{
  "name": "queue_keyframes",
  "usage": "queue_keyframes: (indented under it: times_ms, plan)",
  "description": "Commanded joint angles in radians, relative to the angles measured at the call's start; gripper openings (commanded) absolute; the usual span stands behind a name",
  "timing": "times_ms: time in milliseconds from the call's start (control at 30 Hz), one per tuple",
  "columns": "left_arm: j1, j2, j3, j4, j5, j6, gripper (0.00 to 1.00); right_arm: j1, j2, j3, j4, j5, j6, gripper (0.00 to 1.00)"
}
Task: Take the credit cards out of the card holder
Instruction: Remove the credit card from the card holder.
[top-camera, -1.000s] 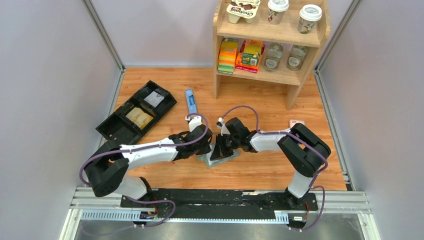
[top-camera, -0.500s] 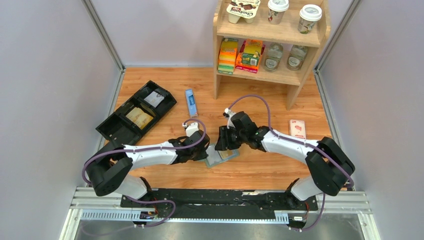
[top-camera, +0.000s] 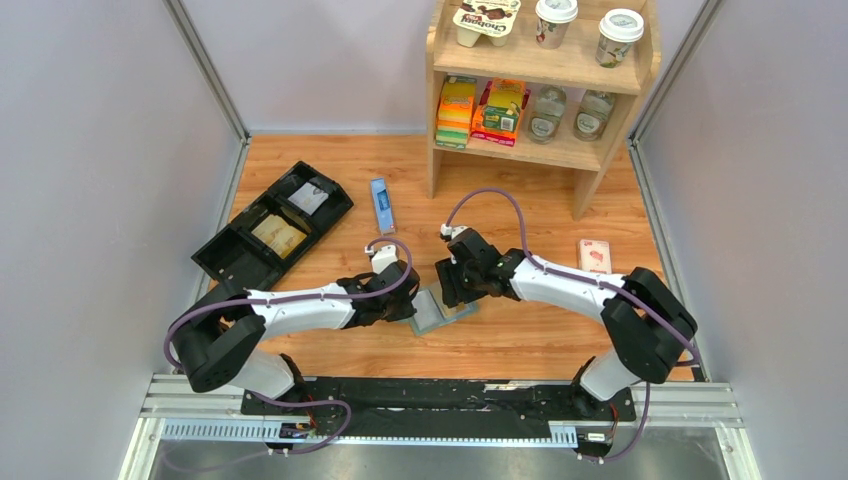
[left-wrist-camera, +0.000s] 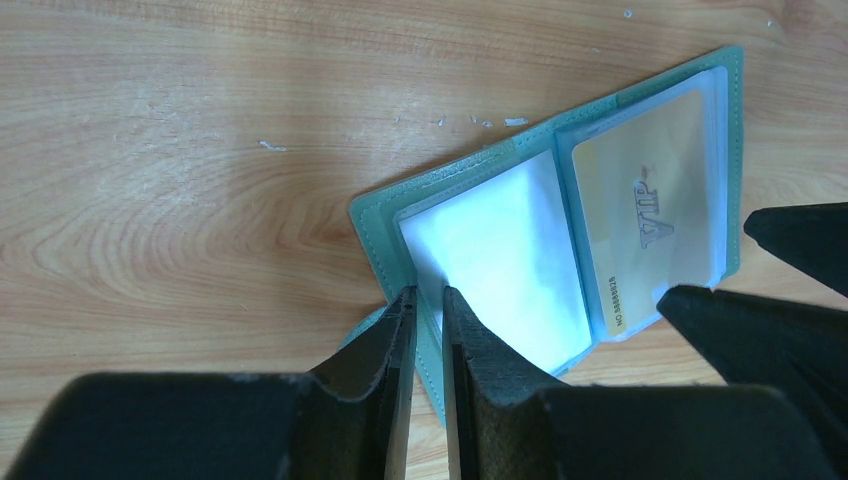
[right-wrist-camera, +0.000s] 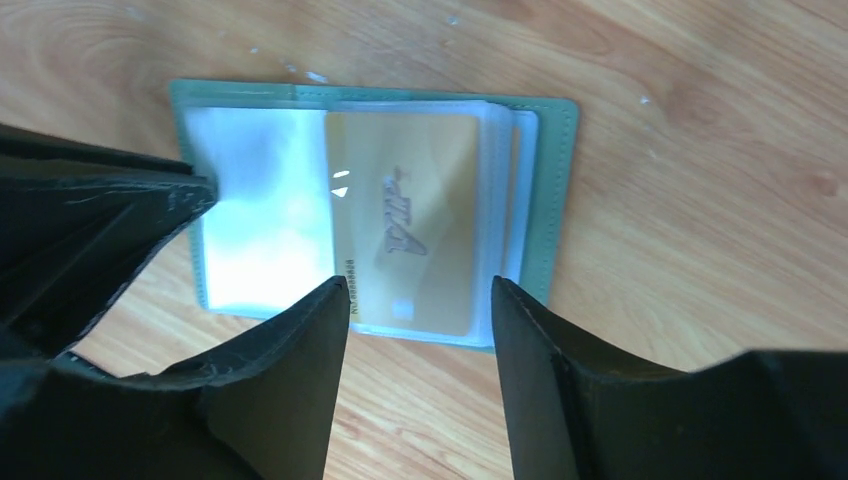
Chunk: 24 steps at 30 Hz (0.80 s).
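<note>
The card holder (top-camera: 432, 316) lies open on the wooden table, its sage-green cover (left-wrist-camera: 385, 215) ringing the pale clear pocket pages (left-wrist-camera: 500, 250). One of the credit cards (right-wrist-camera: 410, 230), golden with "VIP" on it, sits inside the right-hand pocket, also clear in the left wrist view (left-wrist-camera: 650, 200). My left gripper (left-wrist-camera: 428, 293) is shut on the holder's left edge, cover and page pinched between its fingers. My right gripper (right-wrist-camera: 418, 285) hovers open just above the near edge of the card's page, touching nothing. In the top view the two grippers (top-camera: 408, 305) (top-camera: 447, 290) meet over the holder.
A black compartmented tray (top-camera: 272, 225) lies at the back left, and a narrow blue box (top-camera: 380, 203) beside it. A wooden shelf (top-camera: 540, 150) with packets, jars and cups stands at the back. A small pink box (top-camera: 594, 256) lies to the right.
My right gripper has opened and lifted off the card holder, its arm stretching out lower. The holder now lies open flat. My left gripper slid slightly nearer while keeping its grip.
</note>
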<state>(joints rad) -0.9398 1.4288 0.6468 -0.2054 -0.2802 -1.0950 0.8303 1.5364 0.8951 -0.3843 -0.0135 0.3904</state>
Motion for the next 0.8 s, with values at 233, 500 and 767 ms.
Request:
queue_keyframes:
  times_ms: [233, 500, 767]
  plan:
    - [0.058, 0.039, 0.027, -0.104, -0.057, 0.067, 0.24, -0.010, 0.079, 0.062, -0.050, 0.041, -0.013, 0.49]
    - [0.099, 0.045, 0.135, -0.135, -0.057, 0.167, 0.23, 0.003, 0.097, 0.068, -0.031, -0.051, 0.083, 0.43]
    - [0.099, -0.082, 0.205, -0.167, 0.001, 0.188, 0.40, 0.004, 0.103, 0.073, -0.024, -0.036, 0.091, 0.43]
